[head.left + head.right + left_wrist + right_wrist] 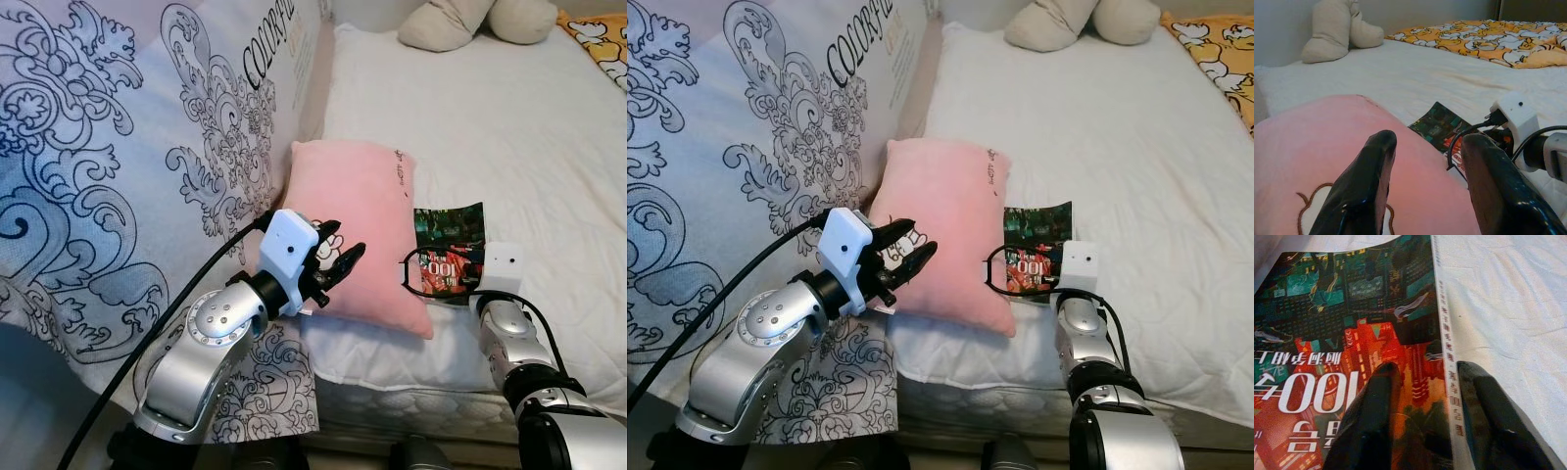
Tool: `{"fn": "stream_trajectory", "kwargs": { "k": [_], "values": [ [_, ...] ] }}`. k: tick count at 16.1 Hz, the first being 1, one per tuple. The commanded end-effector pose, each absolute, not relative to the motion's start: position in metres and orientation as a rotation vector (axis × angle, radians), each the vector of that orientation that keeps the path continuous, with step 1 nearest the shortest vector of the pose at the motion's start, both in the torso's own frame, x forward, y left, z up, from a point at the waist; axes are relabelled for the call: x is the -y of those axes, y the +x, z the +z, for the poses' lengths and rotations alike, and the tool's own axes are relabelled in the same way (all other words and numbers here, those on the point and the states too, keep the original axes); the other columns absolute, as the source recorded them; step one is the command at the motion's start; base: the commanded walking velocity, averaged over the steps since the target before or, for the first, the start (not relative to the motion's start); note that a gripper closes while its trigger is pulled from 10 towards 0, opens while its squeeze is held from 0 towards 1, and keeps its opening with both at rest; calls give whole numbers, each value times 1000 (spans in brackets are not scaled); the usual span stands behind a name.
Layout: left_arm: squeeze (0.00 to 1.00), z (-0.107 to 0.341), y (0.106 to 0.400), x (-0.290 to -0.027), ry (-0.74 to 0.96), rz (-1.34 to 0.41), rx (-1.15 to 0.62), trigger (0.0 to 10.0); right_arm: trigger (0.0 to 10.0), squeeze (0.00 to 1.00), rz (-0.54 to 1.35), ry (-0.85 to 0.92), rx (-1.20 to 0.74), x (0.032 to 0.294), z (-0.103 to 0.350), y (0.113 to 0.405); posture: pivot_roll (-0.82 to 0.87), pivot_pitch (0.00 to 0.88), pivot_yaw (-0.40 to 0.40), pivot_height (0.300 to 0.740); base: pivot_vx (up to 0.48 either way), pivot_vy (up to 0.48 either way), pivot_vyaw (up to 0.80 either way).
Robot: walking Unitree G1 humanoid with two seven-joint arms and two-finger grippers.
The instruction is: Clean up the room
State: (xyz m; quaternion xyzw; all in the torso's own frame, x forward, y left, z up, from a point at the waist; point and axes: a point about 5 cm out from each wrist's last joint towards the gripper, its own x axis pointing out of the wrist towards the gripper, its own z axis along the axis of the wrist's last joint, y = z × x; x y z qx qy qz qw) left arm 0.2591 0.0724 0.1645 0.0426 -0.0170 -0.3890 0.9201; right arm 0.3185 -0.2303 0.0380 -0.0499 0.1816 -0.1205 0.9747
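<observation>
Left eye view: the robot stands at the near edge of a bed [549,127] covered in a white sheet, with both silver arms raised over it. The left arm bends up at the elbow and reaches forward and to the right, so that the left gripper [338,262] sits over the near part of a pink pillow [362,211]. Its two black fingers [1359,188] are spread apart with nothing between them; in the left wrist view they hover just above the pink fabric, over a small outlined print.

The right arm rises straight from the near edge, and the right gripper [1422,416] points down at a book [449,245] with a dark green and red cover. The book lies flat on the sheet, just right of the pillow and close to the near edge of the mattress. In the right wrist view the fingers are parted, one over the red cover, the other along the book's white edge strip; whether they touch it I cannot tell.

On the left, a patterned blanket [108,166] hangs down along the bed's side, right against the pillow. To the right of the book the sheet stretches wide. At the far end lie a beige plush toy [470,22] and an orange printed blanket [598,39].
</observation>
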Motion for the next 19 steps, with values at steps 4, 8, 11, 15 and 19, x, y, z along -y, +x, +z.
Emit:
{"fn": "stream_trajectory", "kwargs": {
  "k": [4, 8, 11, 15, 19],
  "values": [
    [0, 168, 265, -70, 90, -760, 63, 10000, 10000, 1000, -166, -174, -311, 224, 48, 325, -32, 30, 96, 703, 0, 0, 0],
    [0, 169, 267, -69, 87, -757, 61, 10000, 10000, 1000, -131, -195, -363, 225, 42, 323, -34, 28, 93, 703, 0, 0, 0],
    [0, 167, 268, -65, 75, -762, 57, 10000, 10000, 1000, -127, -256, -395, 236, 43, 320, -49, 21, 90, 703, 0, 0, 0],
    [0, 169, 270, -62, 45, -769, 61, 10000, 10000, 1000, -148, -363, -431, 254, 53, 320, -71, 5, 85, 703, 0, 0, 0],
    [0, 165, 272, -63, 56, -709, 71, 10000, 10000, 1000, -289, -377, -222, 260, 72, 310, -83, 0, 77, 703, 0, 0, 0]
  ]
}}
